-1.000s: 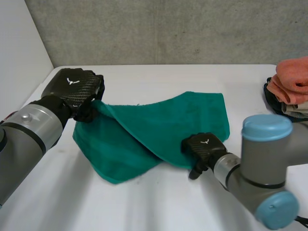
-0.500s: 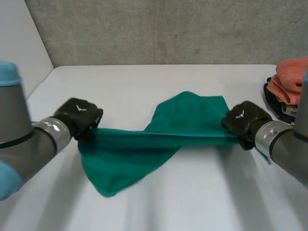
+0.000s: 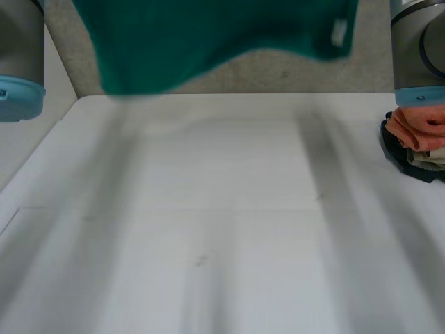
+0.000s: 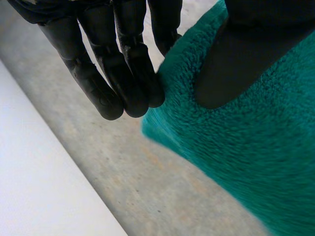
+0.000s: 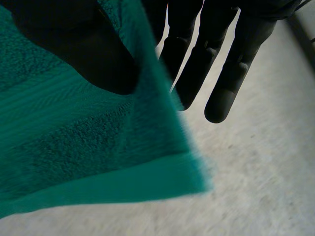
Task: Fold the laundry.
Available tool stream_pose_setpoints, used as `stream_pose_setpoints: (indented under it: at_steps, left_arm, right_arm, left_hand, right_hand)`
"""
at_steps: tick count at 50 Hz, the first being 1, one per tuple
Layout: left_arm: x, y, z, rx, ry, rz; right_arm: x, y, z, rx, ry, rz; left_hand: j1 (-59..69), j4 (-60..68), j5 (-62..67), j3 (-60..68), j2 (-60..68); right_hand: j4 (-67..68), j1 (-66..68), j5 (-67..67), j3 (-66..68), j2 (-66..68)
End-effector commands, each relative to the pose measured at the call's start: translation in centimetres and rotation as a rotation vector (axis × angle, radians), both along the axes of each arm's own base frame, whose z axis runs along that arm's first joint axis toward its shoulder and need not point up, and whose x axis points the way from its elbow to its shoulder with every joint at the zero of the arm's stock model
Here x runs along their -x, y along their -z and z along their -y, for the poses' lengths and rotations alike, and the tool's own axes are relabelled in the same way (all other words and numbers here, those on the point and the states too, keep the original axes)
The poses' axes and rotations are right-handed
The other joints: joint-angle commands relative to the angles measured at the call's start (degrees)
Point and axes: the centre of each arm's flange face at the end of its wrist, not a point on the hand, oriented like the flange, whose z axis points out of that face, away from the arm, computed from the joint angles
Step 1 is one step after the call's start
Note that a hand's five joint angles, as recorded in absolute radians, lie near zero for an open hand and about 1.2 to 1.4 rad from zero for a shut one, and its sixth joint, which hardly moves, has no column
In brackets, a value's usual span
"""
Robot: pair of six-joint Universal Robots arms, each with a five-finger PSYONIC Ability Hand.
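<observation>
Fluffy teal terry-cloth towel (image 3: 208, 31) hangs spread high above the white table (image 3: 222, 229), left hand (image 4: 125, 69) and right hand (image 5: 221, 59) each pinching one top end thumb-against-fingers, no fold made yet.

We see the white counter (image 3: 222, 229) bare across its middle and near side, with broad room for a hand to pass at surface level. Above it the green towel (image 3: 208, 35) hangs between the left arm (image 3: 21, 56) and the right arm (image 3: 421, 49), a curtain across the upper space in front of the grey wall (image 3: 278, 75). Beneath its lower edge the way is open. At the counter's right edge a pile of laundry (image 3: 416, 136) — orange on top, dark below — stands out of the way. The left hand (image 4: 98, 73) and the right hand (image 5: 221, 73) each pinch the towel between thumb and fingers.
</observation>
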Motion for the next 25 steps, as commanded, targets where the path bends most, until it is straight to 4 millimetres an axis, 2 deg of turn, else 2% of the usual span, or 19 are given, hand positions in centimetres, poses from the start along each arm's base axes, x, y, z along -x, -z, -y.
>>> stream_pose_setpoints:
  at_steps: [1, 2, 5, 6, 9, 10, 13, 14, 15, 17, 18, 22, 24, 25]
  left_arm:
    - [-0.5, 6.0, 0.7, -0.136, -0.017, 0.08]
    - [-0.7, 8.2, 1.0, -0.195, -0.019, 0.105]
    - [-0.9, 11.7, 1.3, -0.29, -0.025, 0.145]
    - [-1.1, 14.0, 1.5, -0.35, -0.029, 0.167]
    - [-1.2, 18.0, 1.8, -0.438, -0.027, 0.204]
    - [-1.2, 20.6, 2.1, -0.491, -0.024, 0.231]
    - [-1.4, 24.3, 2.5, -0.567, -0.02, 0.265]
    - [-1.7, 26.5, 2.8, -0.61, -0.028, 0.283]
    - [-1.8, 27.7, 2.9, -0.636, -0.03, 0.294]
    - [-2.1, 29.5, 3.0, -0.68, -0.039, 0.322]
    - [-2.5, 30.9, 3.0, -0.716, -0.053, 0.349]
    - [-3.1, 31.6, 2.7, -0.759, -0.061, 0.393]
    - [-3.3, 31.6, 2.4, -0.776, -0.058, 0.399]
    - [-3.4, 31.5, 2.1, -0.793, -0.047, 0.404]
  right_arm:
    - [0.0, 3.8, 0.1, -0.13, -0.068, -0.025]
    - [0.0, 5.4, 0.1, -0.178, -0.073, -0.045]
    - [-0.3, 8.5, 0.0, -0.265, -0.087, -0.083]
    - [-0.4, 10.8, -0.1, -0.327, -0.098, -0.11]
    - [-0.6, 14.6, -0.5, -0.422, -0.12, -0.156]
    - [-0.6, 17.2, -0.7, -0.49, -0.127, -0.187]
    - [-0.5, 21.0, -1.0, -0.587, -0.126, -0.229]
    - [-0.4, 23.6, -1.4, -0.656, -0.123, -0.259]
    - [-0.3, 24.7, -1.6, -0.688, -0.121, -0.274]
    - [-0.1, 27.6, -2.5, -0.783, -0.11, -0.325]
    - [0.0, 28.4, -2.8, -0.813, -0.104, -0.345]
    - [0.8, 30.8, -4.1, -0.919, -0.084, -0.421]
    - [0.9, 31.3, -4.5, -0.95, -0.085, -0.43]
    - [1.0, 31.8, -5.1, -0.981, -0.088, -0.432]
  left_hand:
    - [13.4, 11.3, 13.4, 11.8, 11.4]
    - [13.4, 11.3, 13.4, 11.8, 11.4]
    - [13.4, 11.3, 13.4, 11.8, 11.4]
    - [13.4, 11.3, 13.4, 11.8, 11.4]
    - [13.4, 11.3, 13.4, 11.8, 11.4]
    - [13.4, 11.3, 13.4, 11.8, 11.4]
    - [13.4, 11.3, 13.4, 11.8, 11.4]
    - [13.4, 11.3, 13.4, 11.8, 11.4]
    - [13.4, 11.3, 13.4, 11.8, 11.4]
    - [13.4, 11.3, 13.4, 11.8, 11.4]
    - [13.4, 11.3, 13.4, 11.8, 11.4]
    - [12.0, 9.8, 12.0, 10.3, 9.9]
    - [1.1, -1.1, 1.1, -0.6, -1.0]
    - [-14.8, -16.9, -14.8, -16.4, -16.8]
  right_hand:
    - [11.5, 15.2, 10.6, 11.9, 12.5]
    - [11.5, 15.2, 10.6, 11.9, 12.5]
    - [11.5, 15.2, 10.6, 11.9, 12.5]
    - [11.5, 15.2, 10.6, 11.9, 12.5]
    - [11.5, 15.2, 10.6, 11.9, 12.5]
    - [11.5, 15.2, 10.6, 11.9, 12.5]
    - [11.5, 15.2, 10.6, 11.9, 12.5]
    - [11.5, 15.2, 10.6, 11.9, 12.5]
    - [11.5, 15.2, 10.6, 11.9, 12.5]
    - [11.5, 15.2, 10.6, 11.9, 12.5]
    - [11.5, 15.2, 10.6, 11.9, 12.5]
    - [11.5, 15.2, 10.6, 11.9, 12.5]
    - [11.5, 15.2, 10.6, 11.9, 12.5]
    - [11.5, 15.2, 10.6, 11.9, 12.5]
